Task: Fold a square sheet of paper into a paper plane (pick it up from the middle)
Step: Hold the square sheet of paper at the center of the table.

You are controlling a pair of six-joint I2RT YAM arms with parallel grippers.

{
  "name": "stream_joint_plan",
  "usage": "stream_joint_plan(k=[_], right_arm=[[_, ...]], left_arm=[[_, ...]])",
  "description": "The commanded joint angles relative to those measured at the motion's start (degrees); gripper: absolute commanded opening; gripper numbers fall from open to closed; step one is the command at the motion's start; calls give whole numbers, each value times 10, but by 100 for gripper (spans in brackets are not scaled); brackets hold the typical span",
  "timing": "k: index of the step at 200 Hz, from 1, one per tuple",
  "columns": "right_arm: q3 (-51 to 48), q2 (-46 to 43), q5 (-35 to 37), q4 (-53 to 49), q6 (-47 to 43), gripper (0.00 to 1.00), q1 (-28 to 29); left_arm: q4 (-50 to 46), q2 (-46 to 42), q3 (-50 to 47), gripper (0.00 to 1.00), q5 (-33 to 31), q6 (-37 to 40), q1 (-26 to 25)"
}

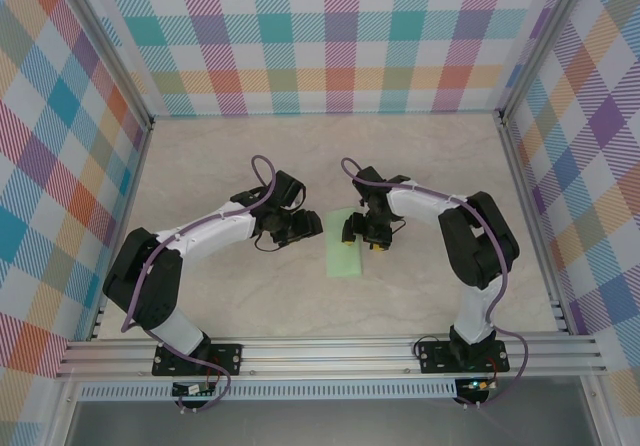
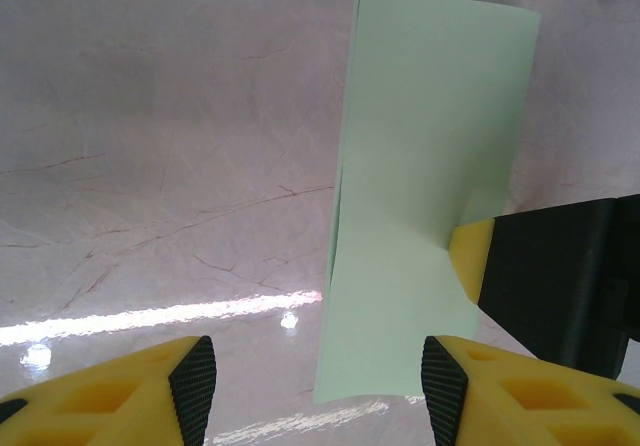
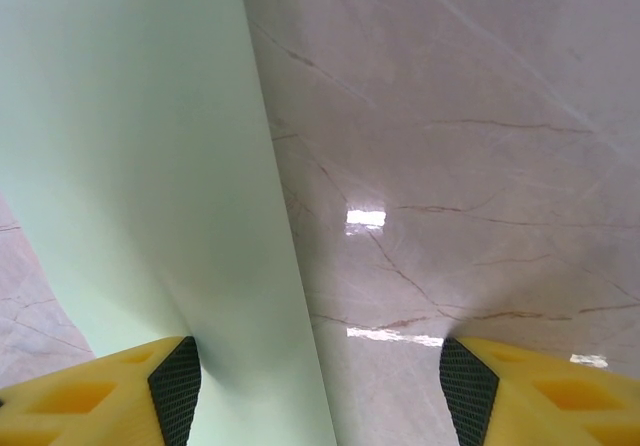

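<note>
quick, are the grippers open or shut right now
left gripper: open, holding nothing
right gripper: open, one fingertip touching the sheet of paper

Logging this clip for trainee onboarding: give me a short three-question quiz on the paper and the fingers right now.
1. True or false: the left gripper holds the sheet of paper off the table.
2. The fingers of the right gripper are: A open, B shut on paper, C shut empty.
3. What outline does the paper show?
Key: 1 false; 2 A; 3 narrow rectangle.
</note>
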Motion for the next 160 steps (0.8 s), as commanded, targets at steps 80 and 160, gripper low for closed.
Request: stream_joint_plan(k=[80,160], right_arm=[[-10,48,13,-10,1,67,2],[-14,50,16,-9,4,68,2]], left_arm=[[4,-3,3,59,-8,5,-6],[2,-7,5,58,-17,0,-7]])
